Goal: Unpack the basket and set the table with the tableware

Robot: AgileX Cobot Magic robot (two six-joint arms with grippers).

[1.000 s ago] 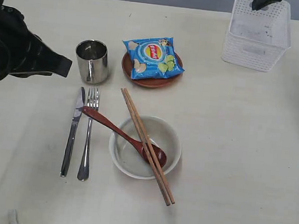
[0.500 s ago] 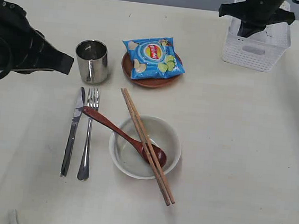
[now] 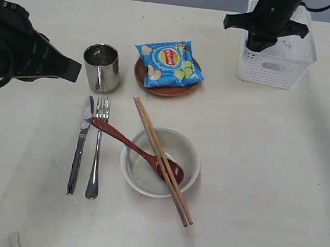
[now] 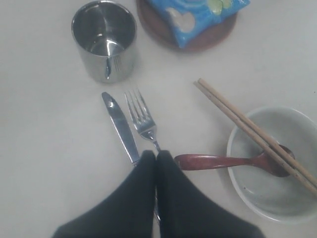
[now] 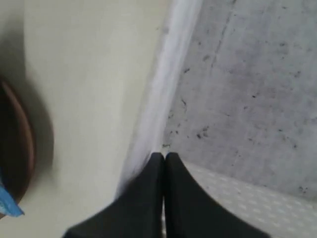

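Basket (image 3: 272,72): it stands on the table (image 3: 276,187), well apart from the bowl (image 3: 192,152), up and to the right of it in the exterior view.
My right pincer (image 5: 164,156): my fingers are pressed together, clamped on the rim of a side wall of the basket (only my wrist view shows this; from outside, my own arm covers the spot).
Basket floor: my right wrist view shows it bare and speckled; the exterior view catches only a strip.
My left pincer (image 4: 156,154): fingers are together with nothing between them, hovering above the knife (image 4: 121,129) and fork (image 4: 141,119), which lie side by side left of the bowl.
Chopsticks (image 3: 161,161): they lie across the bowl, resting on its rim.
Spoon (image 3: 129,143): its head is in the bowl and its handle reaches out to the fork.
Mug (image 4: 104,44): upright, up and left of the bowl (its inside shows best from my left wrist).
Plate (image 3: 168,90): just above the bowl in the exterior view, with the blue snack bag (image 3: 169,62) on it.
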